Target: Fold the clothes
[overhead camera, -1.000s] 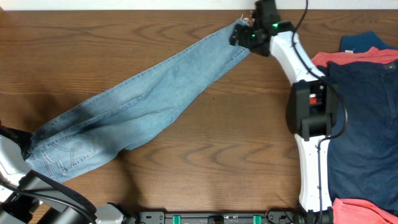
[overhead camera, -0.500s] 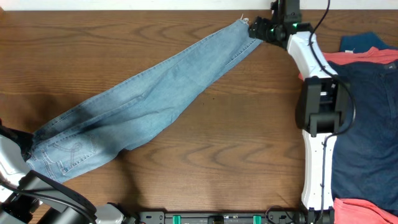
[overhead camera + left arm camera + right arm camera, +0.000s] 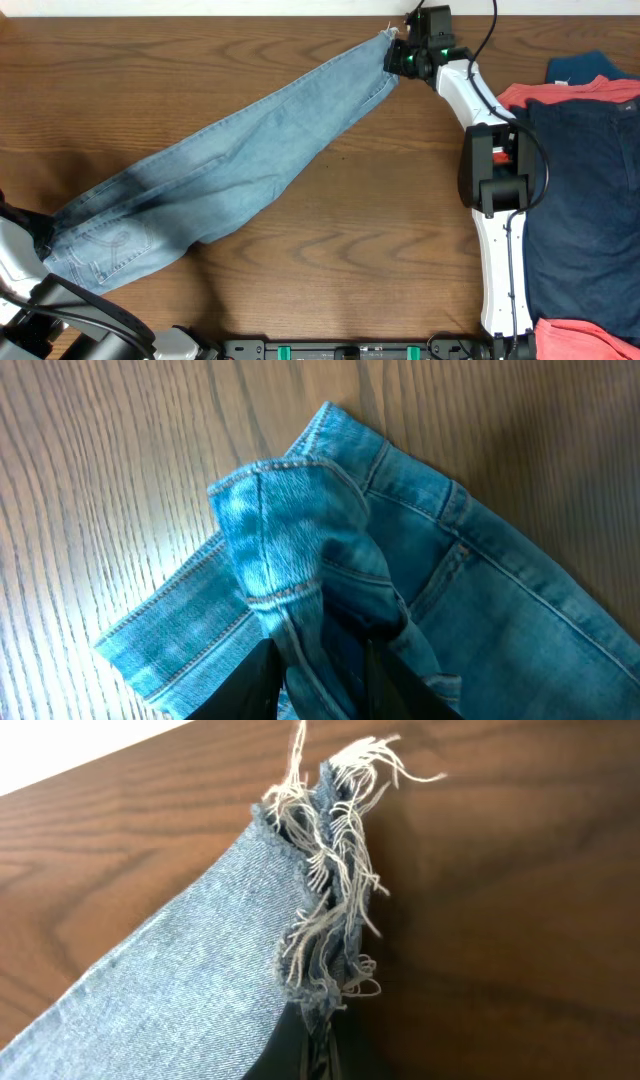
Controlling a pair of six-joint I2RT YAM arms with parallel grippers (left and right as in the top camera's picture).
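The light blue jeans (image 3: 230,165) lie folded lengthwise in a long diagonal strip, waist at the lower left, frayed hems (image 3: 330,890) at the upper right by the table's far edge. My right gripper (image 3: 395,57) is shut on the hem end; in the right wrist view its fingertips (image 3: 322,1045) pinch the bunched frayed denim. My left gripper (image 3: 320,690) is shut on a raised fold of the waistband (image 3: 285,510) at the lower left, with denim bunched between its dark fingers (image 3: 250,690). A stitched back pocket (image 3: 115,245) faces up near the waist.
A pile of other clothes fills the table's right side: a navy garment (image 3: 585,200), a coral-red one (image 3: 570,93), a teal one (image 3: 585,65) and more coral-red (image 3: 590,338) at the bottom right. The right arm (image 3: 500,200) runs up beside the pile.
My right gripper drew a little right off the hem, came back left and shut on the frayed hem end. The left gripper and the waist have not moved.
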